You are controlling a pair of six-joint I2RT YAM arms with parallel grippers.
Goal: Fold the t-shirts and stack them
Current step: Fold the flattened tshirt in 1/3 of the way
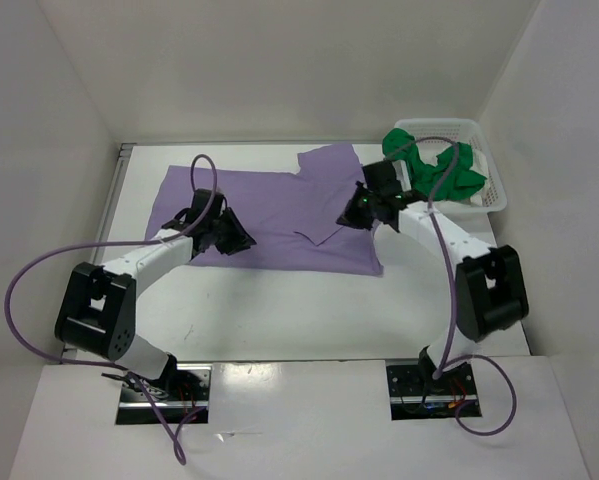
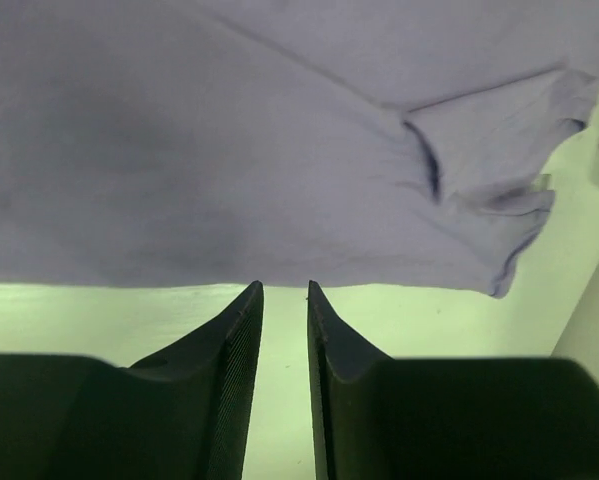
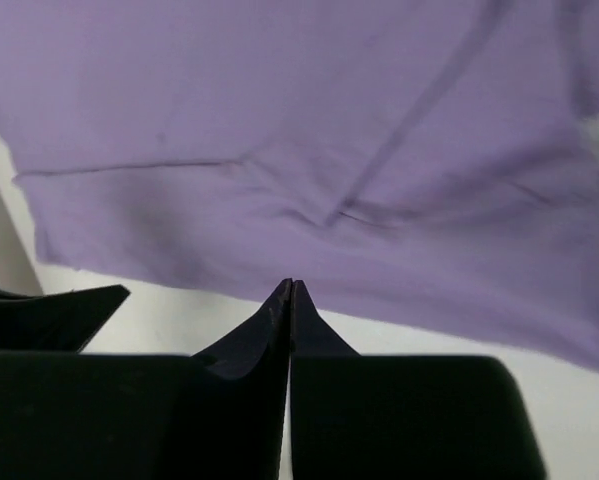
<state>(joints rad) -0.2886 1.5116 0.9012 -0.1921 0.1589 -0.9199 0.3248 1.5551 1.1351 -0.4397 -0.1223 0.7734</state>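
A lavender-purple t-shirt [image 1: 279, 205] lies spread flat across the middle of the table. My left gripper [image 1: 237, 238] sits at its near edge on the left. In the left wrist view this gripper [image 2: 284, 290] is open by a narrow gap with only bare table between the fingers, and the purple shirt [image 2: 279, 140] starts just past the tips. My right gripper [image 1: 357, 212] hangs over the shirt's right part. Seen from the right wrist, the gripper [image 3: 290, 285] is shut on nothing, just short of the cloth's [image 3: 309, 130] edge. A green t-shirt [image 1: 449, 172] lies bunched in the basket.
A white mesh basket [image 1: 487, 160] stands at the far right corner of the table. White walls close in the table on the left, back and right. A strip of bare table [image 1: 279, 310] runs between the shirt and the arm bases.
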